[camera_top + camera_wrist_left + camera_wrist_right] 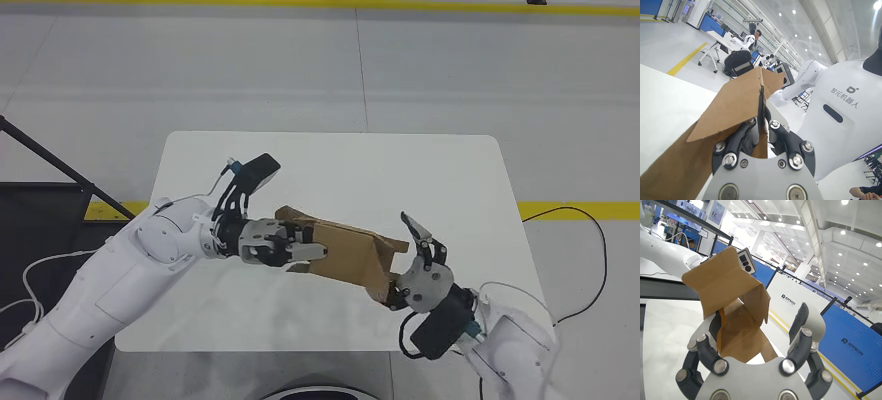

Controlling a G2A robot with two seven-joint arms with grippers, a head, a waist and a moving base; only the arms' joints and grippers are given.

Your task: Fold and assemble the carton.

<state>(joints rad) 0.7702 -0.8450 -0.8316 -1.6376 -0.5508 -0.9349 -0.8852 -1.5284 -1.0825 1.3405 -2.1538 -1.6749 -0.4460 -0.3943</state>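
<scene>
The brown carton (345, 255) is held above the white table (400, 170), lying slantwise between the two arms and partly opened into a tube. My left gripper (300, 248) holds its left end. In the left wrist view this gripper (762, 117) is shut on a thin cardboard edge of the carton (734, 102), with a flap sticking up beyond it. My right gripper (405, 258) stands open at the right end. In its own view the right gripper (756, 323) straddles the carton (725, 281); one wall rests against one finger (713, 326), and the ribbed finger (799, 321) stands apart.
A black stand (40, 160) and dark mat lie off the table's left side. A cable (585, 250) loops on the floor at the right. A yellow floor line (580, 210) runs behind the table. The far half of the tabletop is bare.
</scene>
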